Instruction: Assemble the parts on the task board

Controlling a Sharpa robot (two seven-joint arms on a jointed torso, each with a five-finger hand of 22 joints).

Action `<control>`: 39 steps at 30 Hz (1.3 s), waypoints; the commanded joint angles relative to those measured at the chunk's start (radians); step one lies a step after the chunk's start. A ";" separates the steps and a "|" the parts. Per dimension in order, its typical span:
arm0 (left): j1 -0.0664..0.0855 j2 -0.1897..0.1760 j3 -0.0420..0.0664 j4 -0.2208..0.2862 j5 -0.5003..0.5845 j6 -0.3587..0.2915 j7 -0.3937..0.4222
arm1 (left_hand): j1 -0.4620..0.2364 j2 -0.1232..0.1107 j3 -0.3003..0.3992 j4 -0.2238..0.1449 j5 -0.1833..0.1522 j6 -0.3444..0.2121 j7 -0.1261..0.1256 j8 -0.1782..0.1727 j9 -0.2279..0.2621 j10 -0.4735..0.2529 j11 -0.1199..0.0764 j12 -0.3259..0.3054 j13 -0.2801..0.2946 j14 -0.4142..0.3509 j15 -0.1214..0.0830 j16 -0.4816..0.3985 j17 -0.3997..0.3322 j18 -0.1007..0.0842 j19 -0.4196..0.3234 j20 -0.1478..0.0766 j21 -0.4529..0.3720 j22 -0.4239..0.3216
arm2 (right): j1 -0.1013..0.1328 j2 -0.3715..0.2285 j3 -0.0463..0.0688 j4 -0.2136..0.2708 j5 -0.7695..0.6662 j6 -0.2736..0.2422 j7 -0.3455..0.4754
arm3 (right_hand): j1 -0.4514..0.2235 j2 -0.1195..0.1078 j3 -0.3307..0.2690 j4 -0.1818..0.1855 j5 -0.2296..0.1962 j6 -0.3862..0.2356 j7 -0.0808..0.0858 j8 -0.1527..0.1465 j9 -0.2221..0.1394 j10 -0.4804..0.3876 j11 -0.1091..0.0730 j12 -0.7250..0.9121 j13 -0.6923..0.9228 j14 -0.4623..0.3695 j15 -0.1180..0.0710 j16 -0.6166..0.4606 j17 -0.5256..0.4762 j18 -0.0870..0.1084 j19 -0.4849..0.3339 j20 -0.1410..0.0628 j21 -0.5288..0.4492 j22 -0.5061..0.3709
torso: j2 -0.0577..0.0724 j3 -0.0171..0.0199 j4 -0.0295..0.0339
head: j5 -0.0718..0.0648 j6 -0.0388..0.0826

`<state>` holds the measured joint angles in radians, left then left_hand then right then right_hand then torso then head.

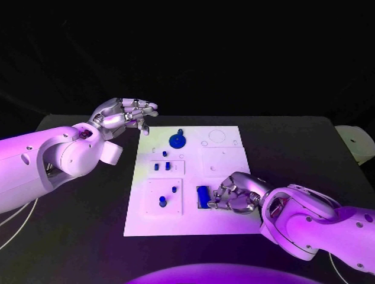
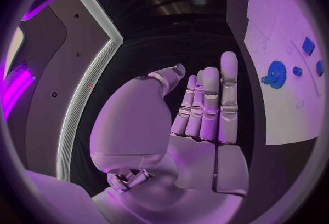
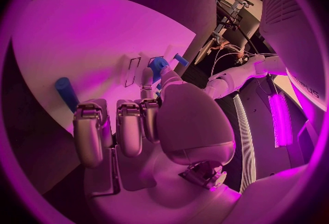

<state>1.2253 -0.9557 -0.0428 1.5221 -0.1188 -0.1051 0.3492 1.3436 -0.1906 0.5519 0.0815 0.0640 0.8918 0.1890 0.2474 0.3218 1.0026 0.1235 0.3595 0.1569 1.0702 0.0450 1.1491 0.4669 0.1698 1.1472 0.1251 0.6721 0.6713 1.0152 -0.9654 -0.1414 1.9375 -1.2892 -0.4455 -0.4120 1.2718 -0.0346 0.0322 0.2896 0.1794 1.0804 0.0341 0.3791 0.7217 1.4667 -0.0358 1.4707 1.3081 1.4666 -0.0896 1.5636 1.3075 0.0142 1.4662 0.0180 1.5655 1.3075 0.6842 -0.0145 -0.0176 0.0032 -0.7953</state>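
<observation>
Right hand (image 1: pixel 236 194) rests at blue block (image 1: pixel 203 196), grasp indiscernible; left hand (image 1: pixel 126 114) released. Block likely light, rigid: pinch its long sides.

A black table (image 1: pixel 77 236) carries everything. In its middle lies the white task board (image 1: pixel 226 222), flat, with its long side running from near to far. A thin pale cable (image 1: pixel 8 228) lies on the table at the near left, well apart from the board. At the far right, at the edge of the table, there is a pale rounded object (image 1: pixel 356 144); whether it rests on the table I cannot tell.
</observation>
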 commanded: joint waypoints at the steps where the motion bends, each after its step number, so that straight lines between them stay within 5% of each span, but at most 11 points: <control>1: 0.001 0.001 0.000 0.003 0.005 0.011 0.005 | -0.001 0.006 0.000 0.005 -0.005 -0.005 0.001 -0.004 -0.001 -0.007 -0.002 0.006 -0.001 -0.008 -0.001 0.003 -0.001 0.014 0.006 0.002 -0.006 -0.002 | 0.000 0.014 0.000 -0.008 -0.015 0.016 -0.009 | 0.002 0.006 0.005 0.002 -0.003 0.004 -0.005 0.004 -0.001 0.072 -0.005 0.008 0.218 0.103 -0.009 0.004 0.255 -0.014 0.105 -0.006 0.005 0.263 | 0.000 0.0001 -0.0008 | 0.000 -0.002; 30: 0.001 -0.001 0.000 0.004 0.005 0.014 0.001 | 0.000 0.006 0.000 0.004 -0.005 -0.005 0.001 -0.004 -0.001 -0.008 -0.002 0.006 -0.001 -0.008 -0.001 0.003 -0.001 0.014 0.006 0.002 -0.007 -0.002 | 0.000 0.052 0.000 -0.028 -0.008 0.044 0.000 | 0.004 0.000 0.004 0.000 -0.002 0.003 -0.005 0.004 -0.001 0.072 -0.005 0.008 0.218 0.102 -0.009 0.003 0.253 -0.014 0.105 -0.006 0.005 0.263 | 0.000 0.0006 -0.0005 | 0.001 -0.005; 39: 0.001 -0.002 0.000 0.005 0.005 0.013 0.000 | 0.002 0.005 0.000 0.003 -0.005 -0.005 0.001 -0.004 -0.001 -0.008 -0.002 0.007 -0.002 -0.008 -0.002 0.004 -0.002 0.014 0.007 0.001 -0.008 -0.003 | 0.000 0.036 0.000 -0.023 -0.019 0.037 0.007 | -0.003 -0.019 -0.009 0.001 -0.012 0.001 -0.003 0.005 -0.001 0.071 -0.003 0.006 0.217 0.102 -0.008 0.003 0.252 -0.014 0.105 -0.005 0.005 0.263 | 0.000 0.0004 -0.0010 | 0.000 -0.006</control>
<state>1.2253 -0.9584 -0.0429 1.5240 -0.1187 -0.1051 0.3452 1.3437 -0.1907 0.5520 0.0814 0.0640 0.8918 0.1890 0.2474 0.3221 0.9989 0.1197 0.3633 0.1569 1.0703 0.0449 1.1490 0.4664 0.1697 1.1472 0.1251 0.6678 0.6694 1.0156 -0.9282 -0.1416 1.9118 -1.2921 -0.4187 -0.4169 1.2704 -0.0466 0.0292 0.2924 0.1740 1.0804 0.0342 0.3790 0.7216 1.4667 -0.0356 1.4754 1.3078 1.4666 -0.0896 1.5635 1.3075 0.0142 1.4662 0.0181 1.5655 1.3079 0.6836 -0.0140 -0.0183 0.0030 -0.8004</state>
